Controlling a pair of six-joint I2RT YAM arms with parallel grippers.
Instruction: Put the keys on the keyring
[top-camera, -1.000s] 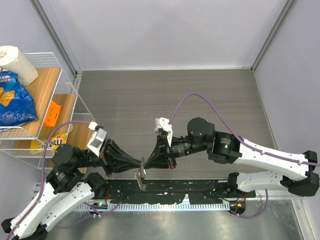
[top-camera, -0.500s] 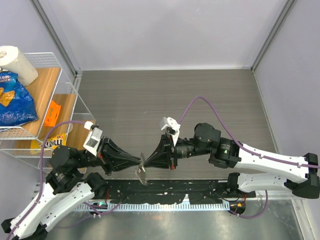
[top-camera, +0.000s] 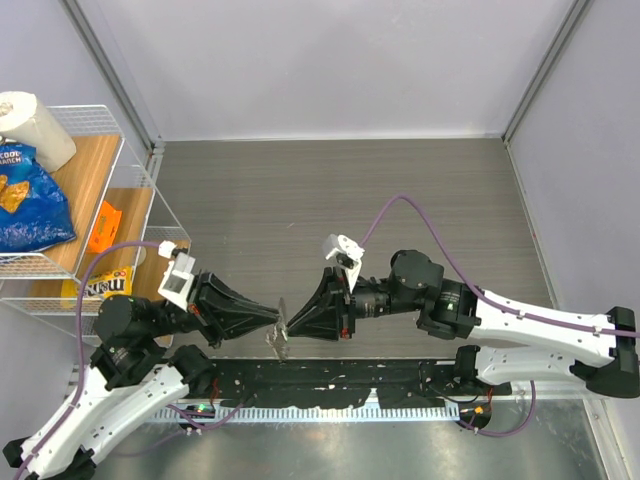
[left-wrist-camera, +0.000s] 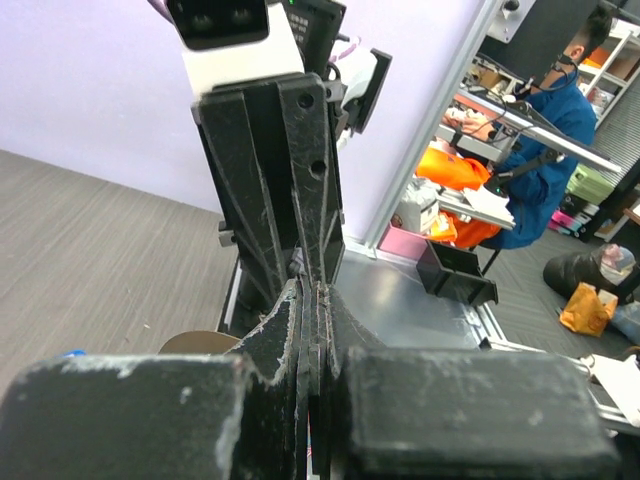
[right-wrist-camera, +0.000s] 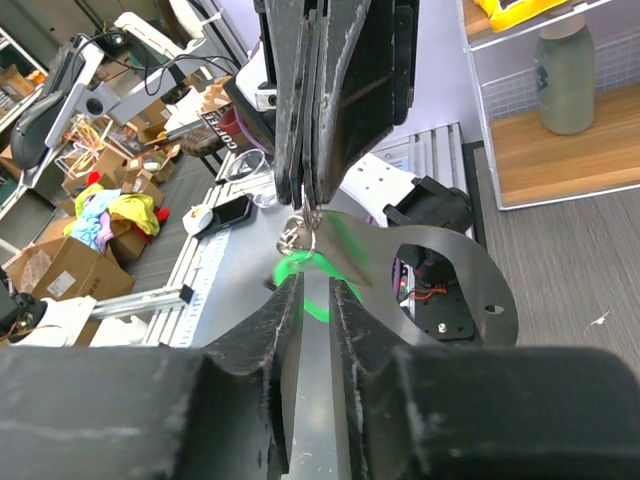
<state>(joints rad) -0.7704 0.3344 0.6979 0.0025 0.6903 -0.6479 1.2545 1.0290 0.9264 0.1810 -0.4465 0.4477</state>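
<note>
My two grippers meet tip to tip above the table's near edge. The left gripper (top-camera: 277, 321) is shut on the keyring (right-wrist-camera: 303, 222), a small silver ring with a short chain that hangs just under its fingertips (right-wrist-camera: 312, 190). A key with a green head (right-wrist-camera: 312, 283) dangles from the ring, blurred by motion, right in front of my right gripper (right-wrist-camera: 317, 292). The right jaws stand a narrow gap apart with nothing between them. In the top view the ring and what hangs from it (top-camera: 282, 340) show as a small silvery cluster between the right gripper (top-camera: 291, 322) and the left one. In the left wrist view the left fingers (left-wrist-camera: 300, 310) press together.
A white wire shelf (top-camera: 140, 190) stands at the left with a blue chip bag (top-camera: 28, 195), a paper towel roll (top-camera: 32, 125), an orange packet (top-camera: 103, 228) and a yellow candy bag (top-camera: 100, 285). A black rail (top-camera: 340, 385) runs along the near edge under the grippers.
The right jaws have parted from shut to a narrow gap, and the green key now swings free. The left gripper has risen slightly, still shut on the ring.
</note>
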